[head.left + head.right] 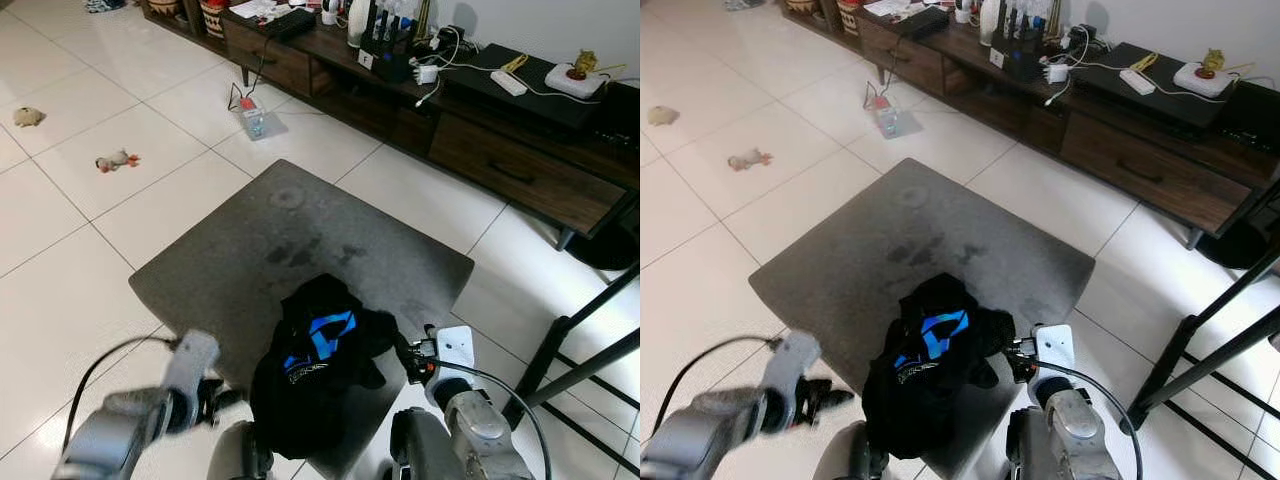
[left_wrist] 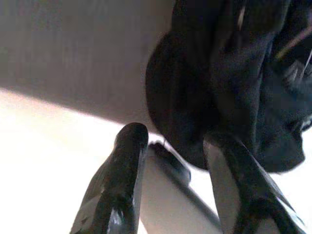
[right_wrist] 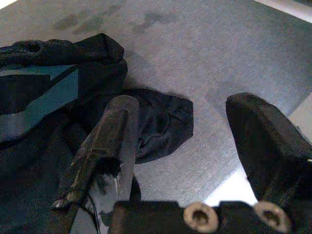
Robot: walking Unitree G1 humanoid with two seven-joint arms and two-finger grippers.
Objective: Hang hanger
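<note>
A: Where is the hanger?
B: I cannot find it. A black garment (image 1: 315, 365) with a blue patch lies bunched on the near part of the grey table (image 1: 250, 250). If a hanger is inside the cloth, it is hidden.

A: And the left pincer (image 2: 178, 146)?
B: It is low at the near left, beside the garment. The arm is blurred in the head views. In the wrist view its two fingers (image 2: 127, 161) stand apart, with nothing between them, and the dark cloth is just beyond the tips.

A: The right pincer (image 3: 195, 126)?
B: Near right, at the garment's right edge. Its fingers are spread too. One finger (image 3: 109, 141) lies against a fold of the black cloth, but it grips nothing that I can see.

A: What is around?
B: A long dark wooden cabinet (image 1: 480, 150) at the far side, with bottles and cables that are too small to name. Two small toys (image 1: 115, 160) lie on the white tile floor (image 1: 90, 230) at the far left. A black metal frame (image 1: 580, 360) is cut off at the right edge.
</note>
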